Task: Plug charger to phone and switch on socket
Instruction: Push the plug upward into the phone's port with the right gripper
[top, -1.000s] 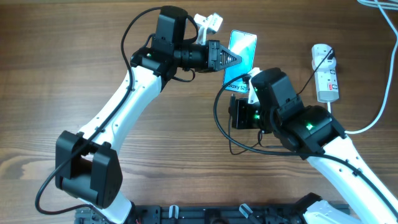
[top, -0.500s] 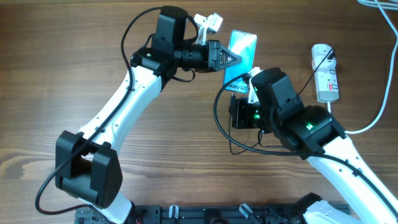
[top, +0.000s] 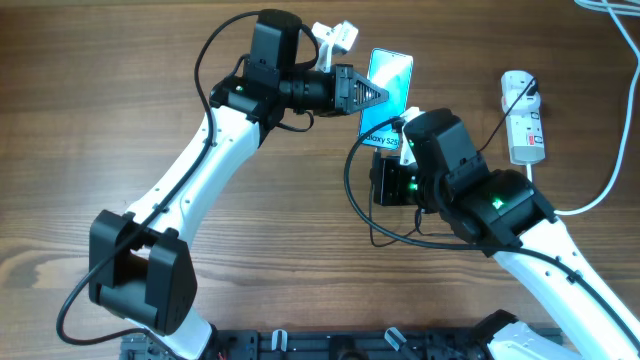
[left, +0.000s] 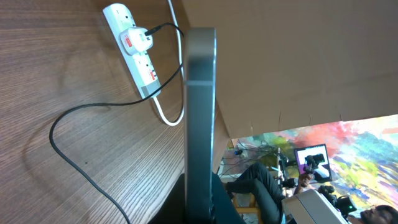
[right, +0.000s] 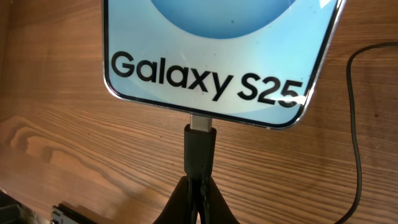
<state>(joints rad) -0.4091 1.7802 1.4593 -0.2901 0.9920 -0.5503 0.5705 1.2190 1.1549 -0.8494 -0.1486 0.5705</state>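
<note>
My left gripper (top: 372, 93) is shut on the phone (top: 392, 80), which has a cyan screen and a white "Galaxy S25" band. In the left wrist view the phone (left: 200, 106) shows edge-on between the jaws (left: 200, 208). My right gripper (right: 200, 193) is shut on the charger's dark connector (right: 200, 149). The connector's tip is at the phone's bottom edge (right: 211, 74). The thin black cable (left: 81, 168) loops over the table to a white plug in the socket (left: 134, 46). The socket (top: 524, 125) lies at the right of the table, with small red switches.
A thick white cord (top: 610, 180) runs from the socket toward the right table edge. My right arm's black cables (top: 375, 225) hang in loops below the phone. A white clip-like part sits on the left gripper.
</note>
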